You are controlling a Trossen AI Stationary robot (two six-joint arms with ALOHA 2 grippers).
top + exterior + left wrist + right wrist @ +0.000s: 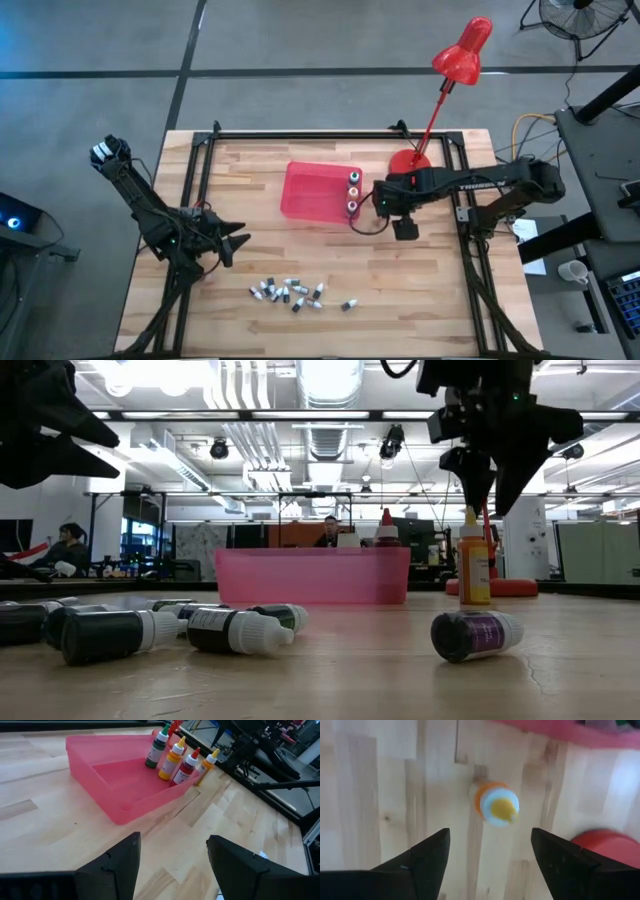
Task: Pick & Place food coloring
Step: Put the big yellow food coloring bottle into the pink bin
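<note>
Right gripper (490, 852) hangs over our upright orange bottle (496, 806), jaws spread; low view shows a gap.

Desk (330, 270): pale jointed wood planks, visible grain and knots, smooth with a low sheen. Tray (312, 190): red plastic, translucent, glossy, smooth-walled. Orange bottle (474, 568): smooth plastic, printed label, lightly glossy. Lying vials (292, 292): whitish plastic bodies with dark labels and a slight shine. Right hand (490, 862) and left hand (172, 867): fingers of matt black, hard-looking material. Lamp (462, 52): glossy red shade.
</note>
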